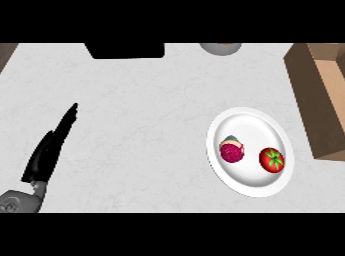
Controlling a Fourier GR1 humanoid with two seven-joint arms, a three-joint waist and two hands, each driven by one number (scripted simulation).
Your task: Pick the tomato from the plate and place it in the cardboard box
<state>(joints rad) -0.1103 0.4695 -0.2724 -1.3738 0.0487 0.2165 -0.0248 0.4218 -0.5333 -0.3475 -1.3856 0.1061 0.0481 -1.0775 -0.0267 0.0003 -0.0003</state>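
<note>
- The robot's left hand (51, 150), black on a grey forearm, comes in from the lower left corner of the head view. Its fingers are straight and together, pointing up and slightly right over the pale speckled stone counter (131, 100), and they hold nothing.
- A dark square block (125, 50) sits at the far edge, left of centre, and a small grey rounded bowl-like object (221, 48) shows partly at the far edge, right of centre; neither bears on the task.
- The white round ceramic plate (250, 120) lies well to the right of that hand, with a wide stretch of bare counter between them.
- On the plate's left half rests a magenta rounded item with a pale bluish-tan cap (232, 150); I cannot tell what it is.
- The small round red tomato with a green star-shaped calyx (272, 159) sits just right of it, on the plate's right half, the two near but apart. Being round, it has no long axis to align to.
- The brown open-topped cardboard box (328, 100) stands just beyond the plate's right rim, its length running away from the robot.
- The right hand is not in view. The tomato lies on the right side beside the box, so I judge the right arm better suited to pick it.
</note>
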